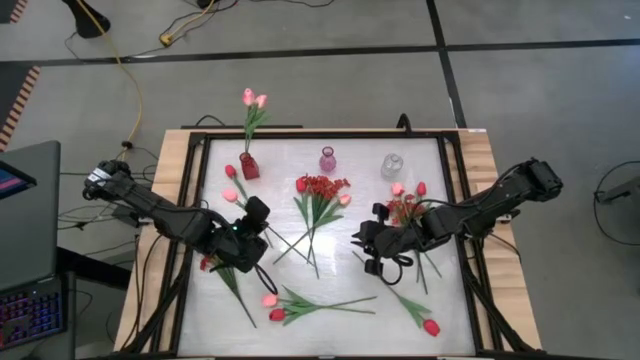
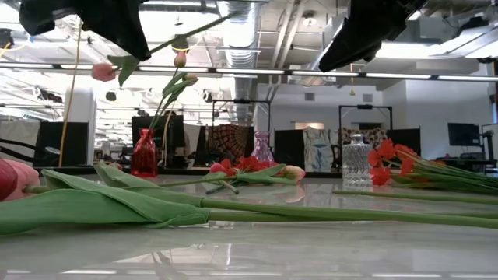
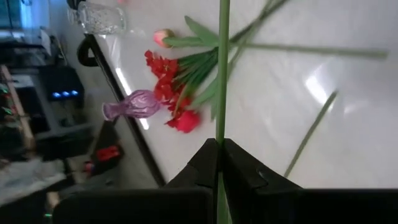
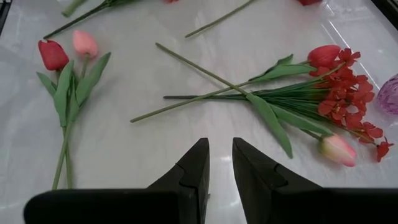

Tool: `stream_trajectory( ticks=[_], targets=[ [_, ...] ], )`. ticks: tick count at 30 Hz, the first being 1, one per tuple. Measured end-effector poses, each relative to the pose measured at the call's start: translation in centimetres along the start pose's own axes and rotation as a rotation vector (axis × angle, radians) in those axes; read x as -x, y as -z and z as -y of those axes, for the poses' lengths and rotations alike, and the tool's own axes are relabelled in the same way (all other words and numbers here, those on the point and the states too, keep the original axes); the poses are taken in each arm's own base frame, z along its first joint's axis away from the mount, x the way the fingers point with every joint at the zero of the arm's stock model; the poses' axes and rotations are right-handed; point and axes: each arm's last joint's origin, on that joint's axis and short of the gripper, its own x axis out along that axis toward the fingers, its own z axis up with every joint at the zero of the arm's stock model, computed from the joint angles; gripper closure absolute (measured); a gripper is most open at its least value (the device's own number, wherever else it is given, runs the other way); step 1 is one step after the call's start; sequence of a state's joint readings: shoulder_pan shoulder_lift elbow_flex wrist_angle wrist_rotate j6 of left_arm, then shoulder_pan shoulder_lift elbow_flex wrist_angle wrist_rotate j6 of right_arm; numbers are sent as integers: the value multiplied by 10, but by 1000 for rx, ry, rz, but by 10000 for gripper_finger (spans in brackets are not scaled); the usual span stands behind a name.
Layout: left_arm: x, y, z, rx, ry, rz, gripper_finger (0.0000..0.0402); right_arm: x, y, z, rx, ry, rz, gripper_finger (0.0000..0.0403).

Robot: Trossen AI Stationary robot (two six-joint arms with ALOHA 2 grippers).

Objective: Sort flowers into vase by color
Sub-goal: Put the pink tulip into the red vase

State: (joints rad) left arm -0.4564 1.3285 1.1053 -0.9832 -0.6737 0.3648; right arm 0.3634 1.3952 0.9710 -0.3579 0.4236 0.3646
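From above, the table (image 1: 200,160) carries three vases along its far edge: a red vase (image 1: 249,166) already holding two pink tulips (image 1: 253,99), a purple vase (image 1: 327,159) and a clear vase (image 1: 392,165), both of these without flowers. A bunch of red blossoms and tulips (image 1: 320,190) lies in the middle. More flowers (image 1: 408,208) lie by the right arm, a pair of tulips (image 1: 285,306) lies near the front edge, and a single red tulip (image 1: 428,325) lies at the front right. The left gripper (image 1: 250,222) sits over the left half of the table, with a pink tulip (image 1: 231,195) just beyond it. The right gripper (image 1: 368,240) hovers right of centre, above the tabletop.

From table height, both arms hang as dark shapes at the top. A pink tulip (image 2: 103,71) hangs in the air under the arm at upper left. The red vase (image 2: 144,154) stands behind it, with stems rising from it.

The left wrist camera shows the left gripper's fingers (image 3: 239,171) closed on a thin green stem (image 3: 222,68), which runs straight up from between them. The bloom is out of frame here, so it is probably the pink tulip.

The right wrist camera shows the right gripper (image 4: 220,163) with its fingers a narrow gap apart and nothing between them. A red and a pink tulip (image 4: 67,50) lie to one side, the mixed bunch (image 4: 323,87) to the other.
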Motion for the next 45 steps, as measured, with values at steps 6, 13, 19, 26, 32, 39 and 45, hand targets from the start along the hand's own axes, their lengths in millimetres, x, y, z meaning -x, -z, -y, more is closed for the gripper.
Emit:
stream_trajectory(
  ticks=[6,13,19,26,32,39,45],
  targets=[
    [-4,1,9,53,63,12,401,0,0,0,-1,0,0,306],
    [-25,20,42,-116,159,-71,401,0,0,-1,-23,-7,0,306],
    [-33,26,52,-82,242,-89,401,1,1,-3,-20,-12,-2,306],
    [-49,33,71,-51,292,-58,401,1,1,-3,-13,-12,-2,306],
    [-54,39,77,-25,297,-84,399,2,2,-5,-7,-19,-2,306],
    [-54,40,77,42,279,-107,357,4,3,-7,2,-25,-5,306],
    [-48,33,68,149,229,-101,285,3,3,-7,5,-24,-8,306]
  ],
)
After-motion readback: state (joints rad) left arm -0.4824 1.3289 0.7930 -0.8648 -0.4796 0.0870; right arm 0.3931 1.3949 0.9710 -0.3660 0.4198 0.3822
